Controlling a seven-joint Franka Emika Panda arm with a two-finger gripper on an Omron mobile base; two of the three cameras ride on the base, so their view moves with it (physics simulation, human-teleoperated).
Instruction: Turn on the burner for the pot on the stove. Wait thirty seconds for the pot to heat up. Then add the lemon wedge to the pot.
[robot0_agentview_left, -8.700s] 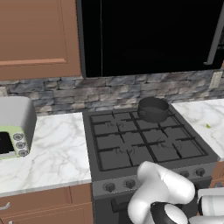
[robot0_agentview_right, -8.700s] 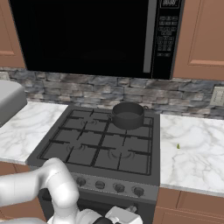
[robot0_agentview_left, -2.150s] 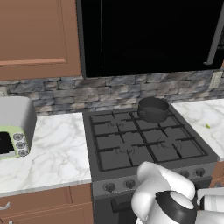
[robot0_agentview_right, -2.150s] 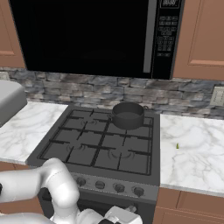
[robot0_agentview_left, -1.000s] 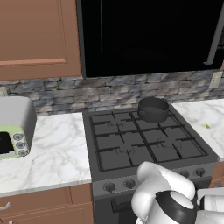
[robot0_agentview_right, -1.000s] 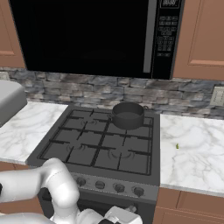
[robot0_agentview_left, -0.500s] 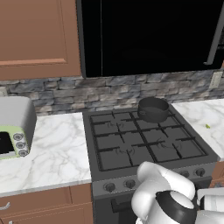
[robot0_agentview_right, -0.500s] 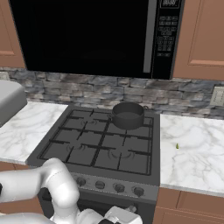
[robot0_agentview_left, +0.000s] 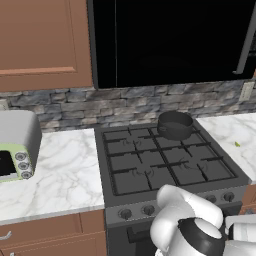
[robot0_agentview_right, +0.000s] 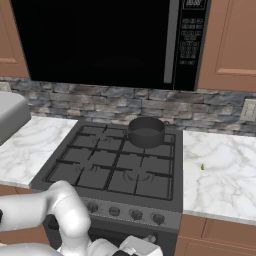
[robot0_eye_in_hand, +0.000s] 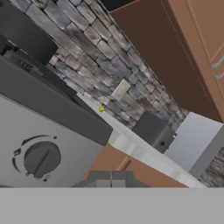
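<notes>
Marble counter (robot0_agentview_left: 65, 175) flanks your black stove (robot0_agentview_left: 160, 165), whose grates carry the small dark grey pot (robot0_agentview_left: 175, 124) on the back right burner. Your gripper (robot0_eye_in_hand: 112, 178) sits low by the front panel, fingertips pressed together on nothing, a round knob (robot0_eye_in_hand: 41, 159) just beside it. Well apart on the right counter lies the lemon wedge (robot0_agentview_right: 202, 167), a yellow-green sliver; you should judge it light, soft and slippery, so pinch across its flat sides.

Pot (robot0_agentview_left: 175, 124) on stove (robot0_agentview_left: 150, 162) rear right; lemon wedge (robot0_agentview_left: 237, 144) on counter (robot0_agentview_left: 235, 135) right.
</notes>
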